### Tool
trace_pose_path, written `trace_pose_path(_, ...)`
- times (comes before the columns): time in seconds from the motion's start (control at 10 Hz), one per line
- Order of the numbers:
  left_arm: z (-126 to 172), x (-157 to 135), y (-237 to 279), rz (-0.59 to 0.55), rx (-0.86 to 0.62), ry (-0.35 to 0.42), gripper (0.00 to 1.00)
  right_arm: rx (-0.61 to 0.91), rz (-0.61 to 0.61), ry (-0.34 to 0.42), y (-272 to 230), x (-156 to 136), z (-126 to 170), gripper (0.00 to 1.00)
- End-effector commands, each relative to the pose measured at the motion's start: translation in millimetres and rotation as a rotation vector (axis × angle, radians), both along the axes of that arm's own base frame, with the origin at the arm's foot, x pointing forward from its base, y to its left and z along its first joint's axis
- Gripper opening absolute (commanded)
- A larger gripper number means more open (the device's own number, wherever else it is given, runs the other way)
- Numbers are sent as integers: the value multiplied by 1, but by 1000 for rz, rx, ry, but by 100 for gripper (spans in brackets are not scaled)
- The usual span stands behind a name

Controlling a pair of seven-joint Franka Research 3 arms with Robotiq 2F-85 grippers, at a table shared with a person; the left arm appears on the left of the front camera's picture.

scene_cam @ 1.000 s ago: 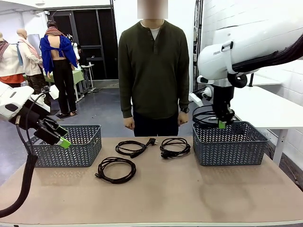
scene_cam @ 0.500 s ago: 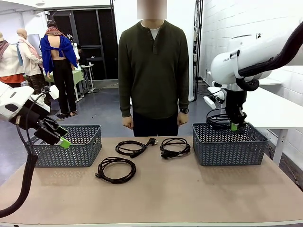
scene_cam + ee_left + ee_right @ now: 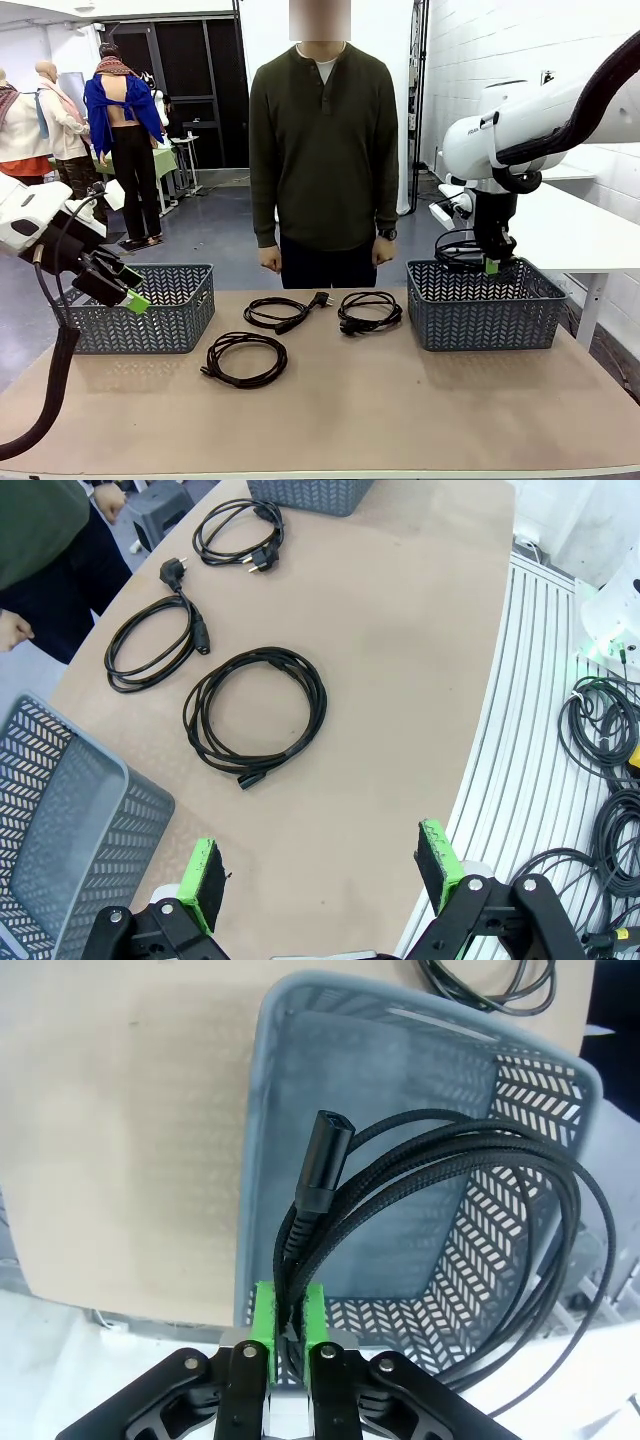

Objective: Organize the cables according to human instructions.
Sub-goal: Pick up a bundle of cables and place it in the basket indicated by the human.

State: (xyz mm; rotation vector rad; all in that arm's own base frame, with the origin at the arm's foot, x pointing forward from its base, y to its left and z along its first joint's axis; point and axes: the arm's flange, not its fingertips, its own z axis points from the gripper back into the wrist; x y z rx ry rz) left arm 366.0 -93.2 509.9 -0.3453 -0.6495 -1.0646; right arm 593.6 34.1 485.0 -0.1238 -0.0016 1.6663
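Pinching a coiled black cable (image 3: 440, 1160) between its green pads (image 3: 265, 1312), your right gripper (image 3: 288, 1315) is hanging over the right-hand grey basket (image 3: 480, 312). Your left gripper (image 3: 320, 865) is hovering, fingers spread wide, beside the left basket (image 3: 170, 325), while three more cables (image 3: 245, 358) (image 3: 280, 313) (image 3: 370, 311) are lying on the table (image 3: 400, 420) before the person (image 3: 323, 150).

The tan table (image 3: 420, 420) carries a left basket (image 3: 150, 320) at nine o'clock, a right basket (image 3: 485, 315) at three, and three coiled black cables (image 3: 355, 325) between, toward twelve.

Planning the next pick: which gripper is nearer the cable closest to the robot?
Left. The left gripper hovers just left of that cable; the right gripper is far off, over the right basket.
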Motion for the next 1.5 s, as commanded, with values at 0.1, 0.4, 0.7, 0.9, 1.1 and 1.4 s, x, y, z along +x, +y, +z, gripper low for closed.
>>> trace_pose_path(0.1,0,2,2,-19,-15,-2,100,-1,-3,2,-3,-4,-1,0)
trace_pose_path(0.4,0,2,2,-19,-15,-2,100,11,1,-12,9,7,-22,0)
trace_pose_path(0.7,0,2,2,-19,-15,-2,100,9,9,-31,11,19,-45,0)
trace_pose_path(0.9,0,2,2,-19,-15,-2,100,16,9,-11,9,25,-51,0)
trace_pose_path(1.1,0,2,2,-19,-15,-2,100,31,7,-5,6,30,-61,0)
trace_pose_path(1.4,0,2,2,-19,-15,-2,100,40,2,-7,3,42,-73,19)
